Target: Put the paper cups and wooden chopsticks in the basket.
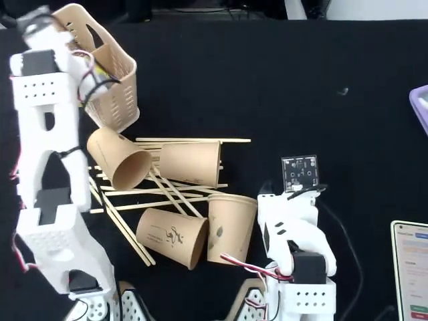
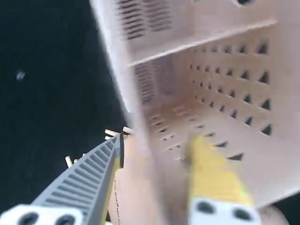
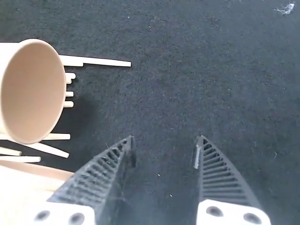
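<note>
Robotics lab: black-clothed table [image 1: 321, 80] bearing two arms [image 1: 294, 241].

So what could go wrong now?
The beige slotted plastic basket is tilted and not yet gripped, its wall between the left tool's open fingers, so it might slip or spill whatever gets dropped in. The four brown paper cups lie on their sides among the thin wooden chopsticks; the open right tool nudging one could roll it away.
</note>
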Robot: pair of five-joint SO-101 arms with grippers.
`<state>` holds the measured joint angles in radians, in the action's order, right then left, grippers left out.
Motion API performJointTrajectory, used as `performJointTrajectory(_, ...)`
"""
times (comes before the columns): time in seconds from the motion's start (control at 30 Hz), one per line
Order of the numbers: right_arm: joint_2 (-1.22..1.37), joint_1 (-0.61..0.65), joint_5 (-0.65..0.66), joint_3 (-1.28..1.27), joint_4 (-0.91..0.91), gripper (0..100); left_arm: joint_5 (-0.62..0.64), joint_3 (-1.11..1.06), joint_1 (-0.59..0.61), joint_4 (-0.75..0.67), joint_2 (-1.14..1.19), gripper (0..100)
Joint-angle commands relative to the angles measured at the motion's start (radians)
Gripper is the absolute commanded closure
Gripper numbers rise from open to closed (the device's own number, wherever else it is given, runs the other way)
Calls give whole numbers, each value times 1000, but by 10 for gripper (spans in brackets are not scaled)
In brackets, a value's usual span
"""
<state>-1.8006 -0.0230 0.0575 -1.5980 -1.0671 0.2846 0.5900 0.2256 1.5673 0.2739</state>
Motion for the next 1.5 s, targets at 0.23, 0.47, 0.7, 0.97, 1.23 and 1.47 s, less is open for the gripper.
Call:
performJointTrajectory(0.23, -88, -68, 32, 305, 83, 787, -508, 156, -173, 80, -21, 971)
performJointTrajectory(0.47, 104, -61, -35, 475, 192, 787, -770, 274, -297, 193, -15, 970)
performJointTrajectory(0.7, 595, 23, -143, 881, 230, 783, -799, 159, -358, 190, -18, 970)
performJointTrajectory(0.97, 1231, 181, -195, 1257, 376, 783, -798, 159, -367, 176, -18, 970)
performJointTrajectory(1.23, 1566, 233, -112, 1408, 361, 783, -798, 160, -369, 167, -12, 970)
performJointTrajectory(1.47, 1774, 235, -66, 1438, 482, 788, -802, 154, -367, 140, -12, 970)
